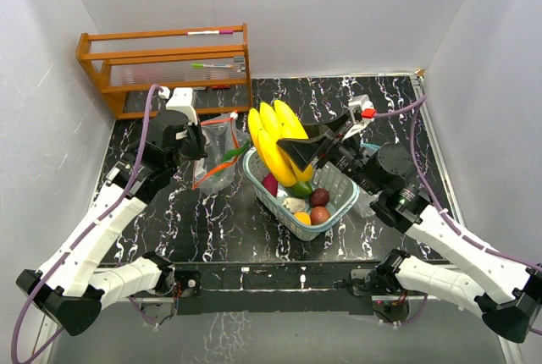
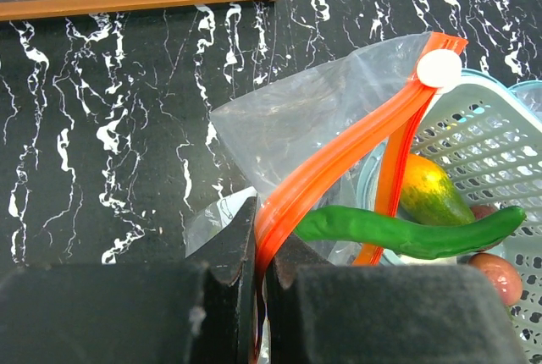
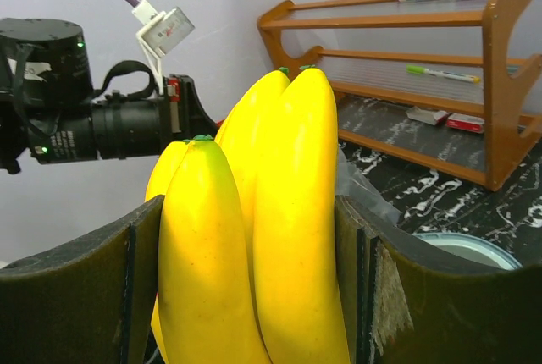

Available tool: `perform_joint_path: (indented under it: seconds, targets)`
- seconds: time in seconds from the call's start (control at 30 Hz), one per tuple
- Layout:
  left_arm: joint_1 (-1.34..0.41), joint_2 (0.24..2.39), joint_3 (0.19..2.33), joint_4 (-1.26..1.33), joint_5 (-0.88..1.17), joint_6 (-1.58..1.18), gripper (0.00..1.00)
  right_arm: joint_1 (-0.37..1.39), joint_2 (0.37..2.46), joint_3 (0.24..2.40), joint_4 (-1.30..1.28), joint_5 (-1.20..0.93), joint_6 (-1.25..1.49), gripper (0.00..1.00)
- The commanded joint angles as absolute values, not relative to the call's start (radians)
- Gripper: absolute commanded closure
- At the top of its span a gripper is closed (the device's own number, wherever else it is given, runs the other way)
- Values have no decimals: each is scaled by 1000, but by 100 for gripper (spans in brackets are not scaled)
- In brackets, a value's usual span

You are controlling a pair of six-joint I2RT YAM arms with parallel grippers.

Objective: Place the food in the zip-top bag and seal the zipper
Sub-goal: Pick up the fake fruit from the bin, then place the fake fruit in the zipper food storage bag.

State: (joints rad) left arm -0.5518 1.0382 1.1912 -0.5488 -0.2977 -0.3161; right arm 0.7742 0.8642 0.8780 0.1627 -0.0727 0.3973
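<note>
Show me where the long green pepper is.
In the left wrist view, lower right: the green pepper lies across the orange zipper of the zip-top bag, beside the teal basket.

We count one bunch of bananas (image 1: 275, 140), one green pepper (image 2: 406, 233), one mango (image 2: 432, 190), one plastic bag (image 2: 313, 110), one basket (image 2: 474, 140), one wooden rack (image 1: 165, 68) and two pens (image 1: 210, 33).

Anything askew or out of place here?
The green pepper lies across the zip-top bag's orange zipper, its tip overhanging the basket rather than tucked inside. Otherwise nothing stands out: left gripper pinches the zipper, right gripper grips the bananas.
</note>
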Motion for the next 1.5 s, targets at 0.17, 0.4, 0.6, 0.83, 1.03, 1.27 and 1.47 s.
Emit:
perform_joint_path:
  seconds: [0.17,0.4,0.6,0.83,1.03,1.27,1.47]
  targets:
    - [-552,1017,1190,-525,-261,-345,100,774,905,811,629,-93,525,92]
    - [-552,1009,1170,-507,-264,-377,100,774,976,759,918,-93,646,92]
    - [-552,1016,1176,-496,-245,-404,100,784,1080,735,1149,-113,754,92]
    - [-552,1015,1193,-482,-185,-457,100,821,1221,724,1362,-57,806,92]
    - [-552,1024,1189,-474,-158,-486,100,868,1319,754,1455,-19,782,92]
    - [-552,1008,1184,-453,-114,-528,100,891,1387,721,1540,106,782,92]
    - [-552,1006,1182,-448,-93,-550,100,942,1424,731,1509,225,704,92]
